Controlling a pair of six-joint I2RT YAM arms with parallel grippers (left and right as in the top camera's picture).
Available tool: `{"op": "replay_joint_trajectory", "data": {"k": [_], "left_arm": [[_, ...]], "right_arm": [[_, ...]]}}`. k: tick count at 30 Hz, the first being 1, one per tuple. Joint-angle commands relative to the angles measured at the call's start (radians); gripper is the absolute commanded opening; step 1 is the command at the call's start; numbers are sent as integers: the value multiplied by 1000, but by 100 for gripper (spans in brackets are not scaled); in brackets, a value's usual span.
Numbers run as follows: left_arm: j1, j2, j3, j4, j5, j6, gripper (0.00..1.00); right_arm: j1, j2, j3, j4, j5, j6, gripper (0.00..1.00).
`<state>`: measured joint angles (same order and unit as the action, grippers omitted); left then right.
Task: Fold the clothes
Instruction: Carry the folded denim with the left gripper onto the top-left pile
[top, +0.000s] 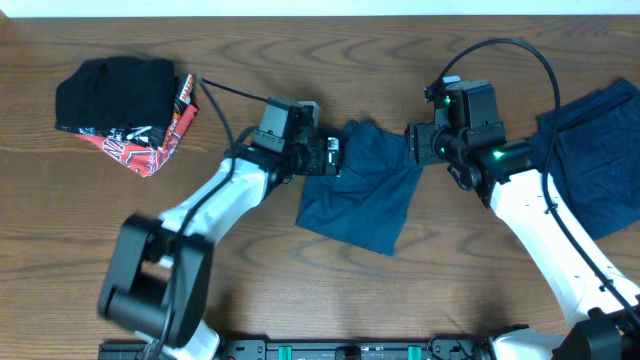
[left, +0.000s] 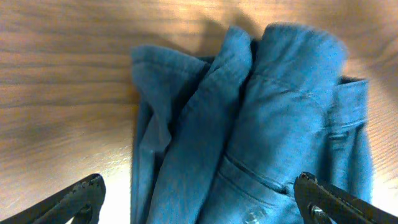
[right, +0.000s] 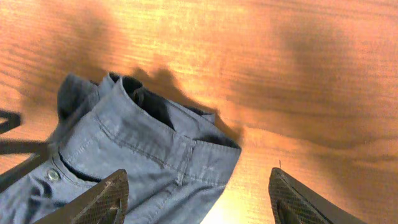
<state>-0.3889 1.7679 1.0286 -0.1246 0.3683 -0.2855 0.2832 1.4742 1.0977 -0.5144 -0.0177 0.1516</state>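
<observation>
Bundle: black and red bundle (top: 125, 100) at far left of table (top: 330, 50); well apart from both arms
Left gripper (top: 328, 157): jaws spread wide, gripping nothing; over the left edge of the centre garment
Centre garment (top: 365, 195): blue, shorts-like, mid-table between the two grippers; bunched into ridges at the waistband, lower part spread toward the near edge; the fold looks unfinished
Right gripper (top: 415, 143): jaws apart, holding nothing; poised above the waistband corner (right: 205, 149)
Second garment (top: 590, 150): blue, loose, at the right edge beside the right arm
Risk: a pinch into the ridges may catch one layer only, so the cloth peels open; uneven lifts by the two sides would skew the fold; a low sweep could drag the whole garment across the wood
</observation>
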Motion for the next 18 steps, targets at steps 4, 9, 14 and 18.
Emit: {"op": "replay_joint_trajectory", "data": {"k": [4, 9, 14, 18], "left_arm": [[-3, 134, -2, 126, 119, 42, 98], [-16, 225, -2, 204, 216, 42, 99], [-22, 267, -2, 228, 216, 42, 28], [-14, 244, -2, 266, 224, 42, 6]], "right_arm": [[-10, 3, 2, -47, 10, -11, 71], [-10, 3, 2, -47, 10, -10, 70], [-10, 3, 2, -65, 10, -10, 69], [-10, 3, 2, -74, 10, -10, 68]]}}
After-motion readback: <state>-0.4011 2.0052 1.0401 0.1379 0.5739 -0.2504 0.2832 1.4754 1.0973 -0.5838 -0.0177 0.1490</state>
